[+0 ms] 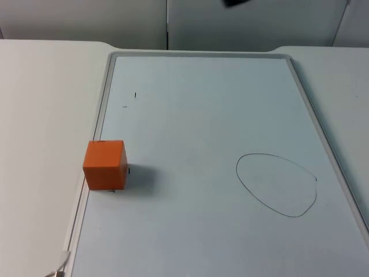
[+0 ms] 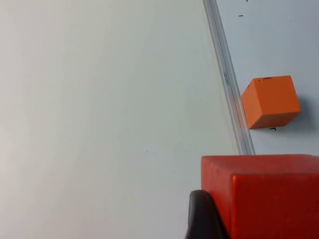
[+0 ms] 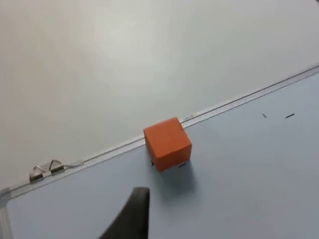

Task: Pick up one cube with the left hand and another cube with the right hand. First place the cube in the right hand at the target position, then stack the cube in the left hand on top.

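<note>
The left hand (image 2: 234, 219) is clamped on a red cube (image 2: 264, 194); the right hand is empty. An orange cube (image 1: 105, 164) sits at the whiteboard's (image 1: 202, 115) edge.

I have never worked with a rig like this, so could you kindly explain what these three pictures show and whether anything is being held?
It is a two-armed table robot. One camera looks down from above; each of the other two rides on a wrist. A framed whiteboard lies on the table, with an orange cube at its edge and a drawn oval marking a spot. In the left wrist picture the left gripper holds a red cube in its jaws. The right gripper hangs well away from the orange cube, holding nothing visible.
</note>
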Action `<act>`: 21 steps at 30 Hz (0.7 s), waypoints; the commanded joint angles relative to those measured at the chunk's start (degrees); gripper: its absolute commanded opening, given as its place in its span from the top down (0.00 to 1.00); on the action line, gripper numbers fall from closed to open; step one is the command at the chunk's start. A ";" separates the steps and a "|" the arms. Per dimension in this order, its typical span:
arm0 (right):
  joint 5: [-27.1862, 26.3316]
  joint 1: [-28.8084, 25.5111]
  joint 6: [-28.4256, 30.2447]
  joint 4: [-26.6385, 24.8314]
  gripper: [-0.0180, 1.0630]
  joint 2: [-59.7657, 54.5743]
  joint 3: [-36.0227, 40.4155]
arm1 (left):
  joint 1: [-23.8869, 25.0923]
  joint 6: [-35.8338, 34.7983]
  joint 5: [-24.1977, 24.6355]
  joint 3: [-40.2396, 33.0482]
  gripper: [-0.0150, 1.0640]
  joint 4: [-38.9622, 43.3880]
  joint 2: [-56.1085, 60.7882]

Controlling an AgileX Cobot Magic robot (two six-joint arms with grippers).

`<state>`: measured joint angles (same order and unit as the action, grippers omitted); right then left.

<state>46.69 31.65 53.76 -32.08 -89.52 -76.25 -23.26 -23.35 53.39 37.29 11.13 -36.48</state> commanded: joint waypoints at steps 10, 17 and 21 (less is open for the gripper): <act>-10.26 12.30 -4.54 14.39 0.08 -18.44 -2.15 | -0.52 -1.18 0.49 -0.07 0.78 -0.19 0.33; -5.85 13.48 -3.32 14.36 0.08 -29.92 -13.45 | -0.52 -1.18 0.63 -0.07 0.78 -0.19 0.33; -2.72 13.46 -3.32 14.35 0.08 -34.71 -18.86 | -0.52 -1.18 0.88 -0.07 0.78 -0.19 0.33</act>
<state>42.47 44.78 49.95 -17.83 -122.63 -93.29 -23.26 -24.01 54.31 37.29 11.13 -36.48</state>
